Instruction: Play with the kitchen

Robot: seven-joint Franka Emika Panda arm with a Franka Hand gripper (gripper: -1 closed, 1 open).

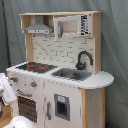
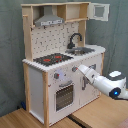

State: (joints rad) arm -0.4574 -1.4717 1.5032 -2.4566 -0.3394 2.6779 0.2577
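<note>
The kitchen (image 1: 65, 97) is a tall white and light-wood toy, seen in both exterior views. It has a black-red hob (image 1: 36, 66), a steel sink (image 1: 70, 75), a black tap (image 1: 83, 60) and a grey hood (image 1: 39, 27). In the second exterior view my gripper (image 2: 78, 68) is up against the white front panel, just right of the knobs (image 2: 57, 76) and above the oven door (image 2: 64, 96). The white arm (image 2: 102, 82) reaches in from the second exterior view's right. Only a white piece of the arm (image 1: 5, 92) shows at the first exterior view's left edge.
The kitchen (image 2: 37, 85) stands on a wooden surface (image 2: 100, 116) before a grey curtain (image 2: 10, 50). A small upper cupboard door (image 2: 99, 11) hangs open at the top, on the second exterior view's right. A white rounded part (image 1: 20, 123) shows at the first exterior view's bottom.
</note>
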